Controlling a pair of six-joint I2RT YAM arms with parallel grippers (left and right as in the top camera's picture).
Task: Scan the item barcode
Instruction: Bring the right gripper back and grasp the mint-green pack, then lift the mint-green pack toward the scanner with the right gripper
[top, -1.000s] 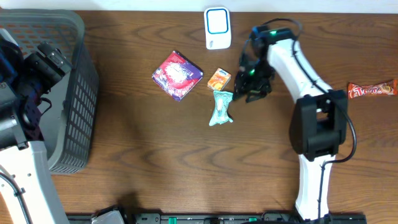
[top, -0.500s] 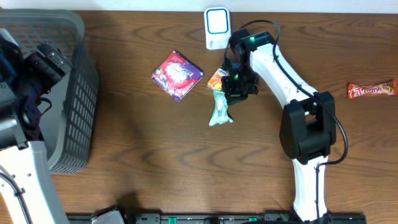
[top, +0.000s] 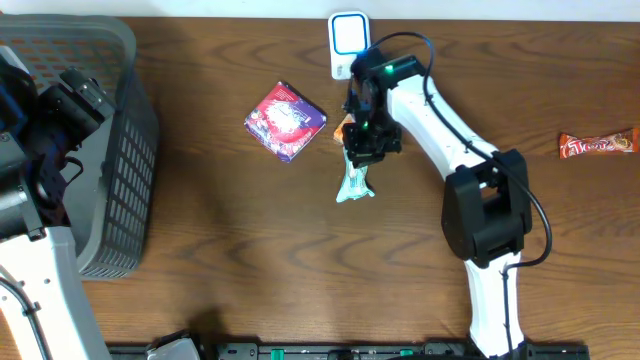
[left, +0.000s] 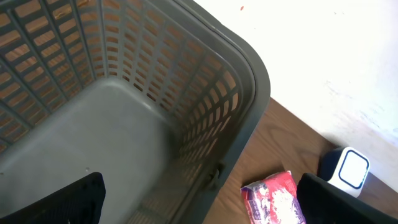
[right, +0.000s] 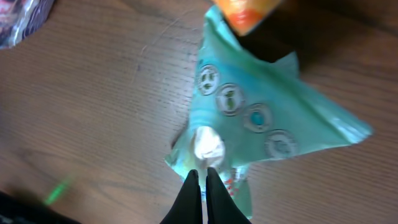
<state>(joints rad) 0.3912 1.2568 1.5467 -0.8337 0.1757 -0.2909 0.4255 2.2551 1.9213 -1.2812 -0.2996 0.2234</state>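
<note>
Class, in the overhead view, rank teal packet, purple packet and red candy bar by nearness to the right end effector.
1. Teal packet, at the right end effector.
2. Purple packet, on the basket side.
3. Red candy bar, far opposite edge.

Right arm (top: 430, 105) reaches forward, jaws shut; left arm (top: 40, 160) holds jaws seemingly wide.

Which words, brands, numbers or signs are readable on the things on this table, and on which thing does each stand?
No text can be quoted with certainty.
Red snack bar: white lettering, too small to read.
Teal packet: four round symbols, blurred; no words legible.
Red and purple packet: print too blurred.
Orange packet: nothing legible.
White scanner: no readable sign.
</note>
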